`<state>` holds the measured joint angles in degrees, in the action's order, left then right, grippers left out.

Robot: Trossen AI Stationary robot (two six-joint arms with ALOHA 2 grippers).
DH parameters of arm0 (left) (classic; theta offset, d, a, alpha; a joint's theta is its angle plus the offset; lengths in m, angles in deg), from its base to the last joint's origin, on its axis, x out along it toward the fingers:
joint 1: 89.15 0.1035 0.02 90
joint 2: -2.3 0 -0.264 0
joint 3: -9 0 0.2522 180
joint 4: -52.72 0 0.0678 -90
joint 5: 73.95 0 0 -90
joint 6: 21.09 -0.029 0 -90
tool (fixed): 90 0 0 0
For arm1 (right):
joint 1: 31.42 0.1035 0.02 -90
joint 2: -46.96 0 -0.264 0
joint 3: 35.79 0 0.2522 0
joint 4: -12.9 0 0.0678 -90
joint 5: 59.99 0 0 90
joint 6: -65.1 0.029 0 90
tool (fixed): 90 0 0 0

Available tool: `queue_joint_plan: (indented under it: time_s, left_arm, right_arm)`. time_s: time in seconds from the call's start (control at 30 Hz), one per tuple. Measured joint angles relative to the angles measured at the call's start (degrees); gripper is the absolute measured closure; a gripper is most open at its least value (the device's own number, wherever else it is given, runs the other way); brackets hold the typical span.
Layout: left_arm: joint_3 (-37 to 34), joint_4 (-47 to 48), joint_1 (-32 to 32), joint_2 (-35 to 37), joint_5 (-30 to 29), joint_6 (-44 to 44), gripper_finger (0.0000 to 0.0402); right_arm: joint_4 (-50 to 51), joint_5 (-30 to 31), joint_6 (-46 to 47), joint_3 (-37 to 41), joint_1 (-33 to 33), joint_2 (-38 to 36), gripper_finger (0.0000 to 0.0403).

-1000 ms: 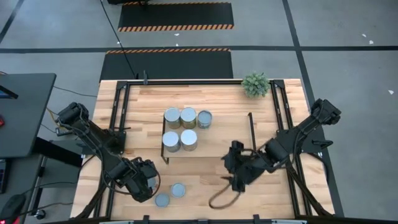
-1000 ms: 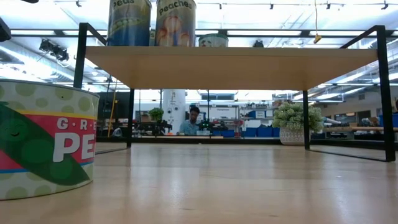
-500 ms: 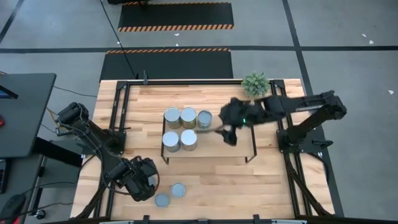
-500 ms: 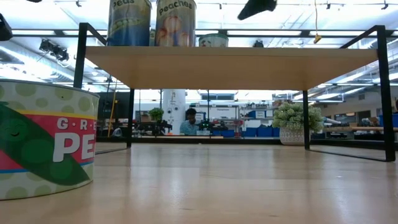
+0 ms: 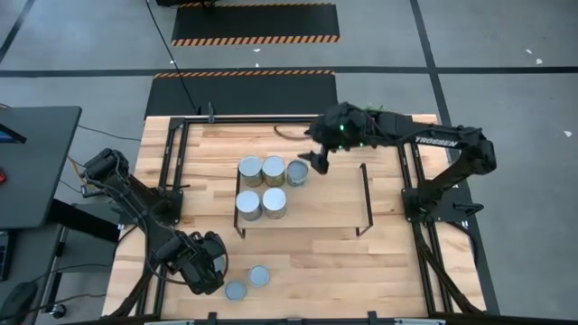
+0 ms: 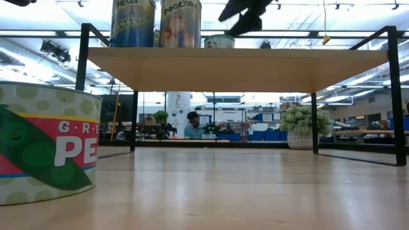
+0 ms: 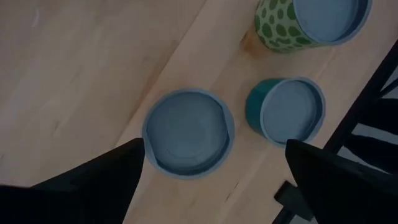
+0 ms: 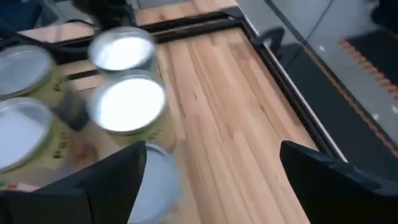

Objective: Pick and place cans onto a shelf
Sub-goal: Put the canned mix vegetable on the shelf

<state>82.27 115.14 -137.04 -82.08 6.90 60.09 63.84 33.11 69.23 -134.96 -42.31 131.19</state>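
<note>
— Anything on the tabletop (image 5: 397,262) at the far right corner?
— Small green potted plant (image 5: 371,120), also visible low across the table in a white pot.
— Beyond the table?
— Grey floor with black mats edged in orange-and-black hazard stripes (image 5: 255,23). Dark desk (image 5: 32,162) at left.
— In the room behind?
— Person (image 6: 192,124) seated far off.
</note>
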Motion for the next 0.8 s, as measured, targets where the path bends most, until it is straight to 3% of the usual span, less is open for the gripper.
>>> queue_joint_plan:
  time_s: [0.5,0.8]
  left_arm:
    - [0.0,0.09,0.14,0.02,-0.14,-0.61,0.0006]
    - [0.0,0.11,0.14,0.02,0.67,-0.5,0.0005]
  right_arm:
    - [-1.7,-11.66,0.12,-0.04,-7.09,6.6,0.0035]
    - [4.41,-14.82,-5.05,-0.05,-6.98,6.39,0.0035]
